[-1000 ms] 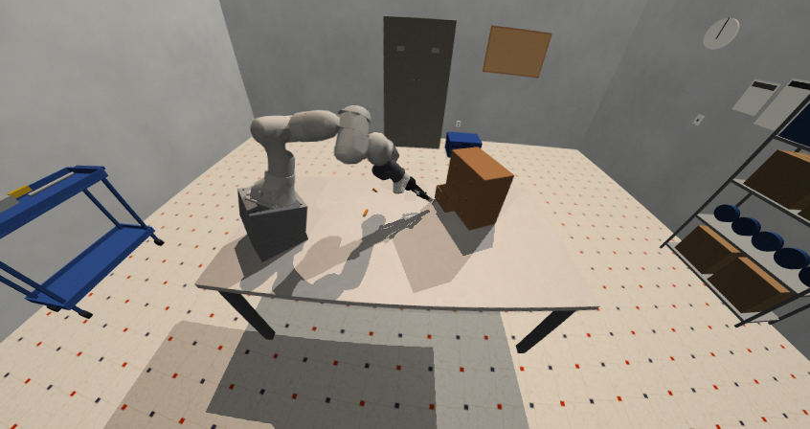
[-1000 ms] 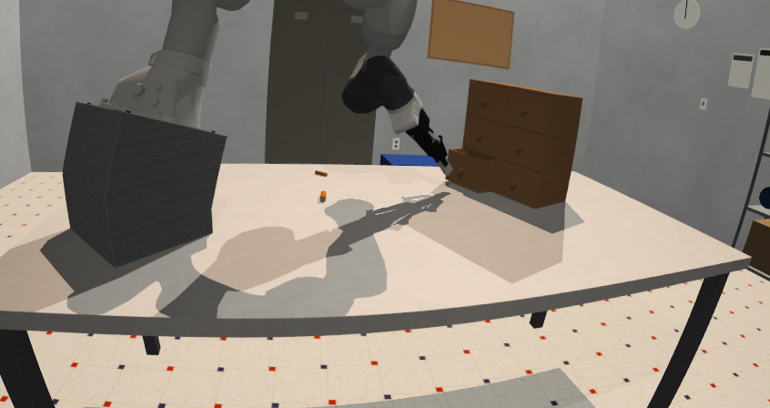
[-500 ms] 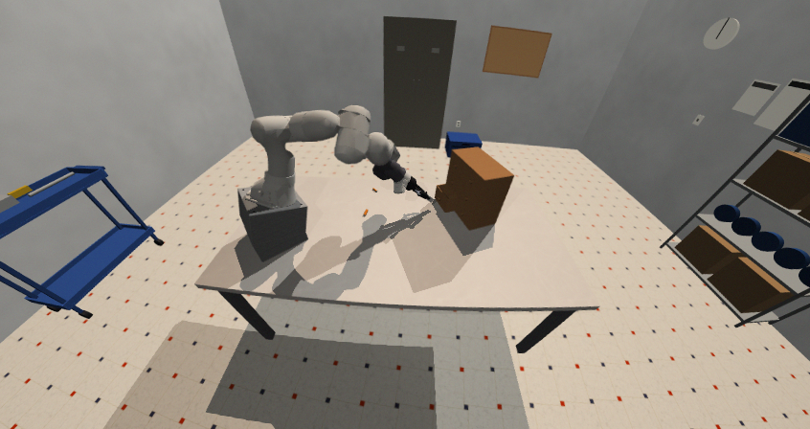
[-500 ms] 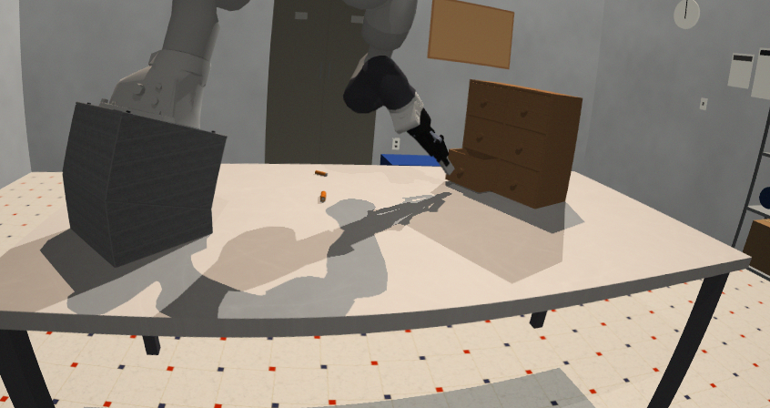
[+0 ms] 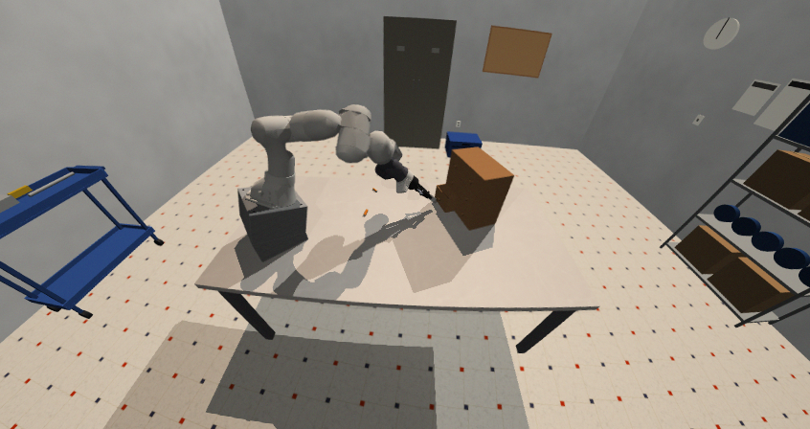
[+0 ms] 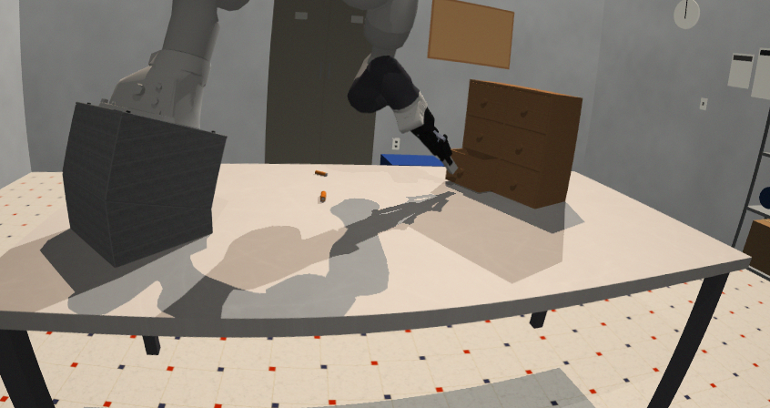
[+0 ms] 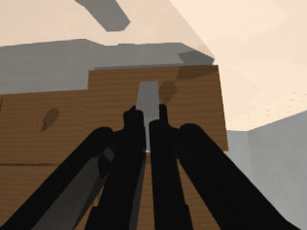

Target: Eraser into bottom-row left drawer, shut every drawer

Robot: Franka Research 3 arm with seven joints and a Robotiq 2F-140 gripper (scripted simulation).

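Note:
The brown chest (image 5: 481,191) (image 6: 557,147) stands upright on the table. Its bottom left drawer (image 5: 447,199) (image 6: 479,172) (image 7: 201,108) stands partly out; the other drawers look shut. My gripper (image 5: 432,198) (image 6: 452,168) (image 7: 150,95) is shut with nothing between the fingers. Its tips are at that drawer's front, just beside the round knob (image 6: 460,174) (image 7: 168,90); whether they touch is unclear. No eraser can be made out for certain, and the drawer's inside is hidden.
Two small objects lie on the table between the robot base and the chest: an orange one with a dark end (image 5: 366,212) (image 6: 322,195) and a brown-orange one (image 5: 374,190) (image 6: 320,173) farther back. The robot's dark base block (image 5: 274,228) (image 6: 161,189) stands at the left.

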